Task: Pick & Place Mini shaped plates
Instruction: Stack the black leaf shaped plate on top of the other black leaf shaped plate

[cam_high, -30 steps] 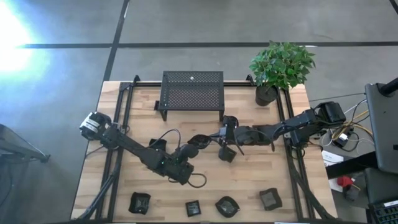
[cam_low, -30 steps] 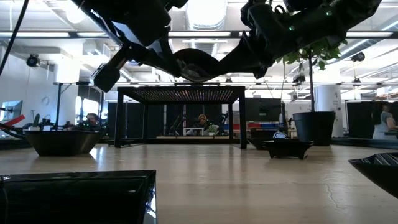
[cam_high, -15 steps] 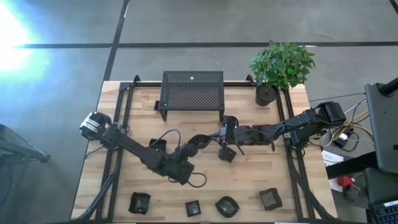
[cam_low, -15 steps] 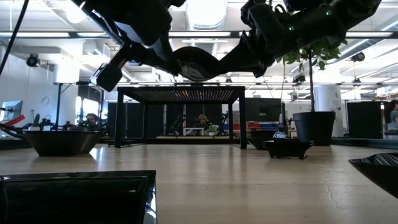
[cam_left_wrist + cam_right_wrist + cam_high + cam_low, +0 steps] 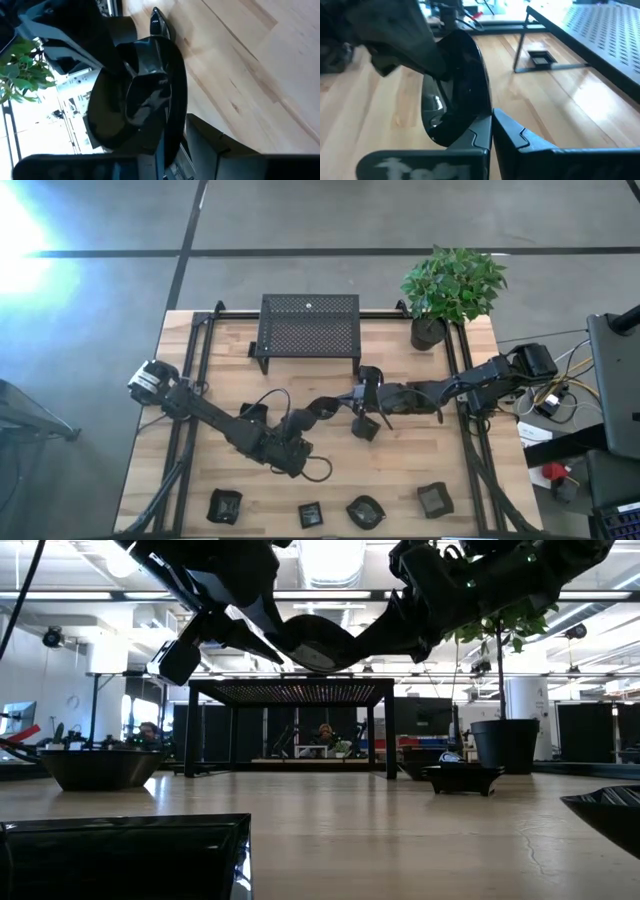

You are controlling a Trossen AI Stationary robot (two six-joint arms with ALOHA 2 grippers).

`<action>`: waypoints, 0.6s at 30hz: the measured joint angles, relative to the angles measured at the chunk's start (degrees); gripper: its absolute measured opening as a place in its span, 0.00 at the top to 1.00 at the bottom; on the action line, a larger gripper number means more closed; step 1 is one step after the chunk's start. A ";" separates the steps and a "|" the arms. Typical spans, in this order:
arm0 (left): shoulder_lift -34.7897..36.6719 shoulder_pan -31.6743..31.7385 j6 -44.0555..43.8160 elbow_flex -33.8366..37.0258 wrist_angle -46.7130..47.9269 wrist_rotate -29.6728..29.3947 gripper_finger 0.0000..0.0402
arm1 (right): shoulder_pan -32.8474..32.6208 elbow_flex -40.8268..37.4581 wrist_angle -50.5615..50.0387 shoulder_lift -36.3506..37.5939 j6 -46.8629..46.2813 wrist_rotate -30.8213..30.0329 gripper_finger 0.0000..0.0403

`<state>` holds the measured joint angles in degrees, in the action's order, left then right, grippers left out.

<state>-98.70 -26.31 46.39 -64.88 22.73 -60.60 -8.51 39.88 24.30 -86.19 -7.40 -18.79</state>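
One mini shaped plate (image 5: 318,642), glossy black and rounded, hangs in the air above the table's middle (image 5: 326,407). Both grippers are at it. My left gripper (image 5: 314,414) reaches in from the table's left and my right gripper (image 5: 352,399) from the right. Each is at an opposite side of the plate. Other mini plates rest on their bases on the table: several in a row along the near edge (image 5: 366,511), one left of centre (image 5: 253,412), and one under the right gripper (image 5: 365,428). My left gripper is letting go of the plate's rim on its left side (image 5: 167,141), coming roughly level from the table's left. The plate is lifted clear, its rim standing edge-on between the fingers. My right gripper pinches the opposite rim (image 5: 483,123) between its two fingers (image 5: 520,140), coming level from the table's right. The plate is clear of the table.
The black mesh stand (image 5: 309,330) stands at the far middle of the table. A potted plant (image 5: 430,330) stands at the far right corner. Black rails run along both table sides. Bare wood lies between the held plate and the near row.
The held plate has stayed almost in place, together with both grippers. Both arms hold almost still.
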 joint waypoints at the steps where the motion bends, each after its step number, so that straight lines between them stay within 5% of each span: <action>1: 0.00 -0.08 -0.27 0.01 0.00 -0.19 0.81 | 0.00 0.00 -0.97 0.42 -0.37 -0.52 0.98; 18: 0.42 -2.01 -12.80 0.02 0.12 -1.18 0.81 | -0.47 -0.02 -23.30 14.00 -15.78 -7.23 0.98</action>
<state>-98.27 -28.32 33.59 -64.86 22.85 -61.78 -8.98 39.86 1.00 -72.19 -23.18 -26.02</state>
